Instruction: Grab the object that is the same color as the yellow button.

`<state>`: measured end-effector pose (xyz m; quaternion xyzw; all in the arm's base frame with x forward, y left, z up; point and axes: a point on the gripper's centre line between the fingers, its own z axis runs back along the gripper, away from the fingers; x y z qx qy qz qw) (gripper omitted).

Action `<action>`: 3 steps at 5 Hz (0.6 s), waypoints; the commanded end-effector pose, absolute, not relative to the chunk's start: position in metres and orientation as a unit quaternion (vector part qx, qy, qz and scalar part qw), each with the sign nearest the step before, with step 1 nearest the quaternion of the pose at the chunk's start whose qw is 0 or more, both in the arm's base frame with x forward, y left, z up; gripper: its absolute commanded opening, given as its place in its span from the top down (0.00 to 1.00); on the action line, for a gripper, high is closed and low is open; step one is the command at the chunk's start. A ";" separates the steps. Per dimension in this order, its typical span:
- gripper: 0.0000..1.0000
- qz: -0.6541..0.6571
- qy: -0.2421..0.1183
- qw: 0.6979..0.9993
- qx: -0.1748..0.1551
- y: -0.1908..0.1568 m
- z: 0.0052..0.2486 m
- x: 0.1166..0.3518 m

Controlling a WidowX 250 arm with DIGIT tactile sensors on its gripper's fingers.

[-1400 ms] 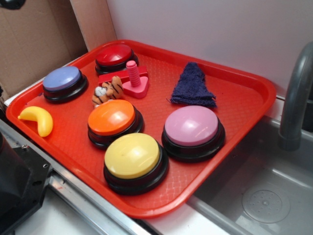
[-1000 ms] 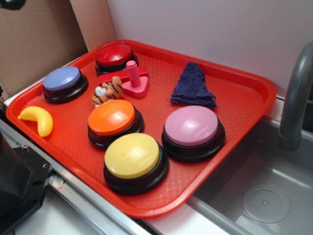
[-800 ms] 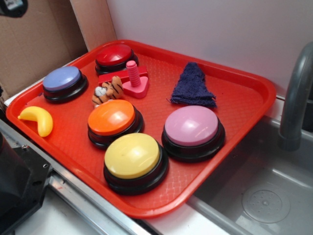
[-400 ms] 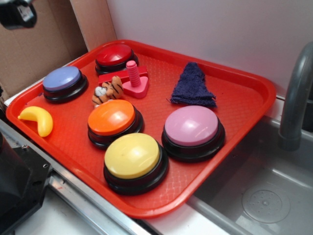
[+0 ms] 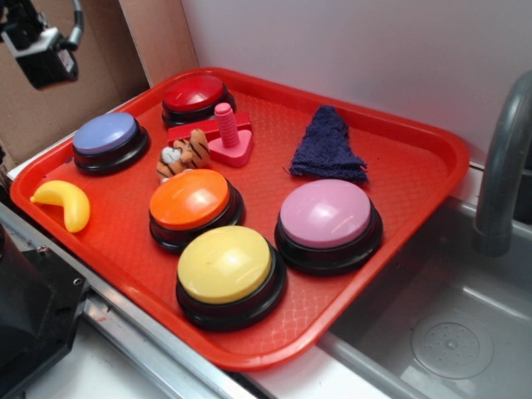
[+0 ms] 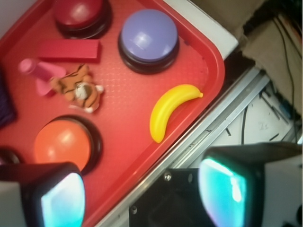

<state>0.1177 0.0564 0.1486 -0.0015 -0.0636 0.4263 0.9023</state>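
Gripper [image 6: 142, 189] is hovering with fingers apart; toy banana [image 6: 169, 109] is lying ahead between them, long axis diagonal.

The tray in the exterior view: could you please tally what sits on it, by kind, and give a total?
On the tray:
Dome buttons: 5 (red, purple, orange, yellow button, pink)
Toy banana: 1
Toy tiger: 1
Pink bolt toy: 1
Red block: 1
Blue cloth: 1
Total: 10
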 end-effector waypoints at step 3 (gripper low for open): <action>0.00 0.555 -0.072 0.827 0.052 0.091 0.072 0.131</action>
